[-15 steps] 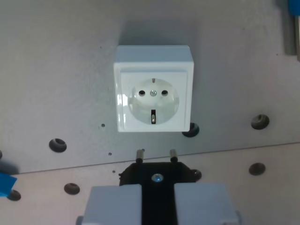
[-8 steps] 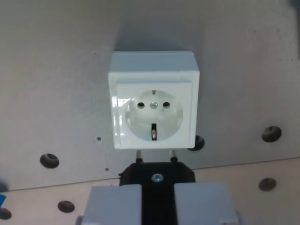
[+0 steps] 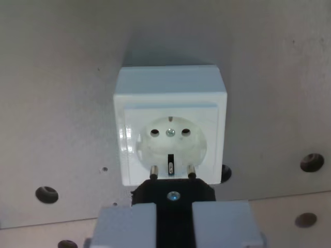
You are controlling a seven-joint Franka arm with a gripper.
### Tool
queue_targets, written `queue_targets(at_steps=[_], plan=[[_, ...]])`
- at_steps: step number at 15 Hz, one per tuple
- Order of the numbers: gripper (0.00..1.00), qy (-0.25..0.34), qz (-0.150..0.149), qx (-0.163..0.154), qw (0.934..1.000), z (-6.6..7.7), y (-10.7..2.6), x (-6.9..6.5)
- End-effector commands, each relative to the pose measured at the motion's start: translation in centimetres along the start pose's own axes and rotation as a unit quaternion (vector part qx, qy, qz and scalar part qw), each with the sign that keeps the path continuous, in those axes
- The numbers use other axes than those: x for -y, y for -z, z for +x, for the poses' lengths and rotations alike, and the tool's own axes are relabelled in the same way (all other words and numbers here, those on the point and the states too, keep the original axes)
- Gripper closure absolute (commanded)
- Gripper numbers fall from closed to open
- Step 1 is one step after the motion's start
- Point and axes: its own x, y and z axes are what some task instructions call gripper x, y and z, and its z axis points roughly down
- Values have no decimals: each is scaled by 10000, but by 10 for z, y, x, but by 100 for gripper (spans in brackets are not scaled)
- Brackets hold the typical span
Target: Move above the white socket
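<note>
A white square socket (image 3: 170,124) sits on the grey board, filling the middle of the wrist view, with two round holes, a centre screw and an earth clip in its recess. My gripper (image 3: 173,222) is at the bottom edge, its two grey fingers (image 3: 126,225) shut on a black plug (image 3: 173,194). The plug's two metal pins (image 3: 153,171) point up the picture and overlap the socket's lower rim, below the holes.
The grey board (image 3: 62,103) carries several dark round mounting holes (image 3: 46,194), at the lower left and the lower right (image 3: 312,162). A paler strip of surface runs along the bottom right.
The camera has moved closer to the socket: it looks larger and sits lower in the picture. The plug's pins, earlier below the socket, now overlap its lower rim.
</note>
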Motion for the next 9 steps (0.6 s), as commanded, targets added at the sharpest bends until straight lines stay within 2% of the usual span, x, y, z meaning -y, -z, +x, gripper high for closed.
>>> queue_targets(at_steps=[1,9], plan=[[100,-101,173,-546,9983,-5,-10,2],[100,-104,176,-566,9982,-7,-20,3]])
